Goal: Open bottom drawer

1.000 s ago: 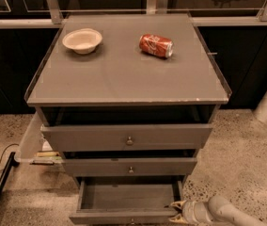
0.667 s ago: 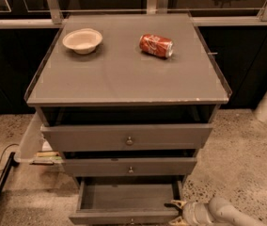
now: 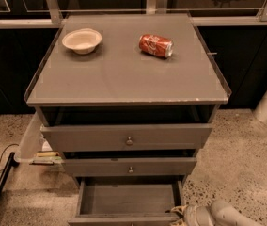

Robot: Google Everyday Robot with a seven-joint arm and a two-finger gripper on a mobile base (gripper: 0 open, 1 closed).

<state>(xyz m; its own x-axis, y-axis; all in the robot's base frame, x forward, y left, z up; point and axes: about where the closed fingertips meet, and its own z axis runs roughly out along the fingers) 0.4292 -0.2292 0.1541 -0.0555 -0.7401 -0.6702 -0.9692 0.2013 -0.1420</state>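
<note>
- Located the bottom drawer (image 3: 129, 199) lowest in the desk (image 3: 124, 79), drawn well out, with its plain grey inside exposed.
- Located the hand (image 3: 179, 214) low at the drawer's right front corner, touching it or just beside it. Found its fingers apart, not yet clamped on anything.
- Judged the task done or nearly so. Rated further pulling as the main hazard: likely to run the drawer off its runners or drag the desk forward.
- Noted the hand off-centre on the drawer front. Expected a sideways load there to skew and jam the drawer.
- Noted the can (image 3: 155, 45) lying on its side, apart from the bowl (image 3: 82, 40), on the desk top. Expected any jolt to roll the can toward an edge.
- Flagged a rising withdrawal as liable to strike the middle drawer (image 3: 129, 166), standing slightly out above.
</note>
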